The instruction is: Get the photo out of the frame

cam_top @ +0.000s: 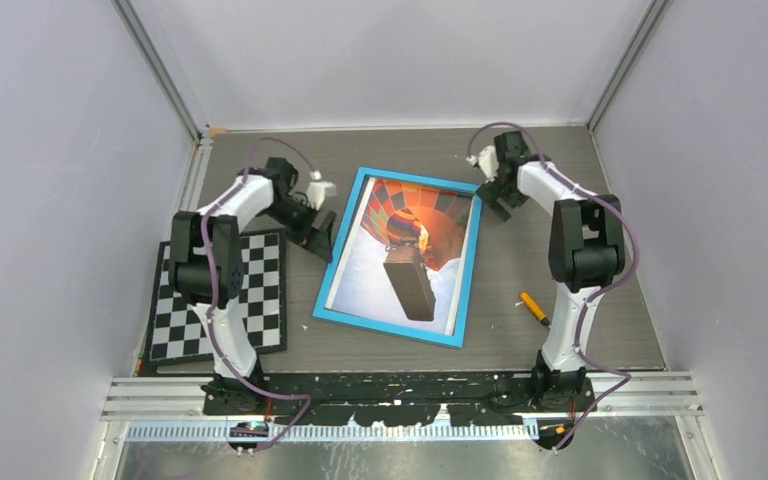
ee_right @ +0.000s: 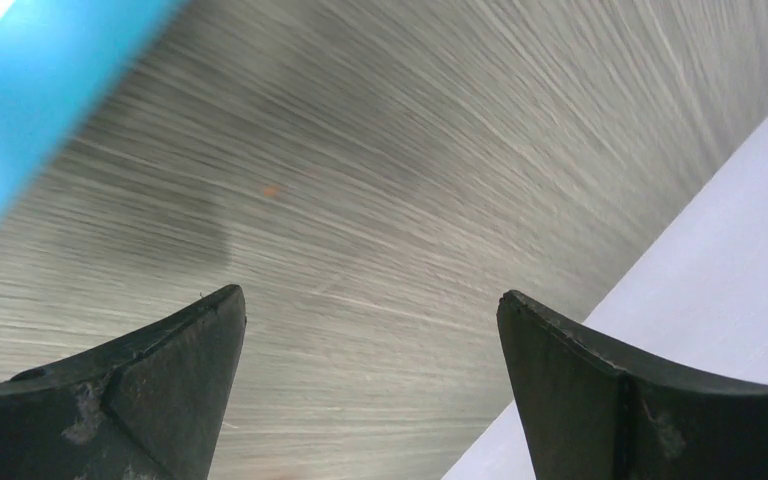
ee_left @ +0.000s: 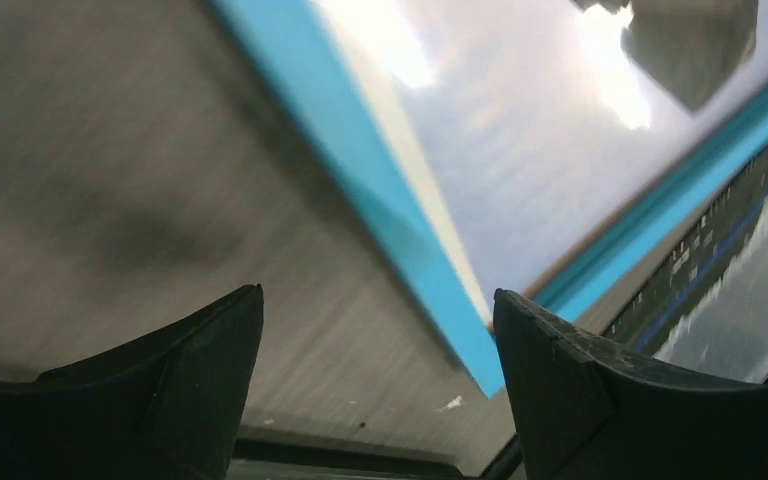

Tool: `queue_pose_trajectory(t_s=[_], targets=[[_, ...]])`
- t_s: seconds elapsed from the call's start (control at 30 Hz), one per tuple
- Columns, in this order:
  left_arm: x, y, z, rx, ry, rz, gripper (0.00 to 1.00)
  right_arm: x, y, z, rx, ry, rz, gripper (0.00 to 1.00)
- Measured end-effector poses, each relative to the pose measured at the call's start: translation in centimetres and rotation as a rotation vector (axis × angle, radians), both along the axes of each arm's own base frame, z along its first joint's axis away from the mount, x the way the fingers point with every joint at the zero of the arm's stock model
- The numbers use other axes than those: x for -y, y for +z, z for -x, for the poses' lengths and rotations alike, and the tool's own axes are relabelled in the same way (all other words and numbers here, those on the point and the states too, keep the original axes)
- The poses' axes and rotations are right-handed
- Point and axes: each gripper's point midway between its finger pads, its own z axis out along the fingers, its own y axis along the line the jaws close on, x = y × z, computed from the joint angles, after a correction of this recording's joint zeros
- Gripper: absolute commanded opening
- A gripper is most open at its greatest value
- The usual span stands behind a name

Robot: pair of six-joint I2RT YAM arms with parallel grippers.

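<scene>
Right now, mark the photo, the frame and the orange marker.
the photo point(cam_top: 430, 225): top external view, the balloon's orange panels.
the frame point(cam_top: 340, 240): top external view, blue left border.
the orange marker point(cam_top: 534, 308): top external view, mid-body.

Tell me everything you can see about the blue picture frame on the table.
The frame is a large rectangle with a thin bright-blue border, lying flat and face up, slightly askew, on the grey table. The photo of a hot-air balloon sits inside behind a glossy front. The open left hand hovers by its left edge and the open right hand by its far right corner; neither grips it.
</scene>
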Motion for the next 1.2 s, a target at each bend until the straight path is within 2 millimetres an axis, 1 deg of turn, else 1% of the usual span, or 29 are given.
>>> queue_pose_trajectory(t_s=[0.03, 0.13, 0.17, 0.2, 0.27, 0.33, 0.4, 0.5, 0.57, 0.63, 0.7, 0.77, 0.83, 0.87, 0.93, 1.03, 1.1, 1.2], targets=[[-0.6, 0.3, -1.1, 0.016, 0.042, 0.003, 0.86, 0.7, 0.3, 0.0, -0.003, -0.03, -0.015, 1.0], [-2.5, 1.7, -5.9, 0.106, 0.167, 0.018, 0.86, 2.1, 1.5, 0.5, -0.014, -0.145, -0.1, 1.0], [-2.9, 2.1, -7.2, 0.137, 0.192, 0.021, 0.86, 2.1, 1.8, 0.8, -0.026, -0.174, -0.136, 1.0], [-3.1, 2.4, -8.6, 0.165, 0.218, 0.026, 0.86, 1.6, 2.1, 1.3, -0.05, -0.21, -0.194, 1.0], [-2.9, 2.8, -10.5, 0.195, 0.25, 0.04, 0.86, -0.4, 2.7, 2.2, -0.097, -0.251, -0.313, 0.99], [-2.3, 2.6, -11.9, 0.203, 0.273, 0.054, 0.86, -3.1, 3.5, 3.2, -0.148, -0.292, -0.448, 0.99], [-1.5, 1.8, -12.8, 0.186, 0.295, 0.07, 0.86, -5.5, 3.8, 4.1, -0.199, -0.341, -0.568, 0.99], [-0.5, 0.1, -13.3, 0.148, 0.31, 0.081, 0.85, -8.1, 3.3, 5.9, -0.292, -0.404, -0.684, 0.99], [0.3, -0.9, -13.0, 0.112, 0.307, 0.081, 0.83, -9.2, 2.6, 7.1, -0.357, -0.442, -0.734, 0.98], [1.4, -0.9, -12.7, 0.108, 0.292, 0.097, 0.82, -9.9, 1.8, 7.8, -0.416, -0.476, -0.77, 0.97], [2.5, -1.0, -12.0, 0.105, 0.27, 0.108, 0.8, -10.4, 0.7, 8.0, -0.457, -0.5, -0.794, 0.96], [3.7, -1.1, -10.7, 0.097, 0.238, 0.129, 0.78, -10.7, -0.6, 8.3, -0.503, -0.523, -0.81, 0.93], [4.6, -1.2, -8.7, 0.079, 0.211, 0.138, 0.73, -11.0, -2.0, 8.5, -0.55, -0.545, -0.824, 0.9], [4.9, -1.3, -7.7, 0.065, 0.2, 0.141, 0.72, -11.4, -2.1, 8.9, -0.583, -0.559, -0.84, 0.88], [5.2, -1.3, -6.3, 0.057, 0.186, 0.14, 0.71, -11.7, -2.0, 8.7, -0.597, -0.561, -0.868, 0.87], [5.4, -1.4, -3.8, 0.016, 0.178, 0.151, 0.71, -12.5, -1.9, 8.3, -0.625, -0.557, -0.912, 0.86], [5.1, -1.4, -2.5, 0.002, 0.191, 0.144, 0.71, -13.1, -1.9, 8.3, -0.631, -0.547, -0.922, 0.86], [4.3, -1.5, -0.2, -0.027, 0.22, 0.115, 0.71, -14.7, -1.9, 8.5, -0.644, -0.507, -0.928, 0.86]])
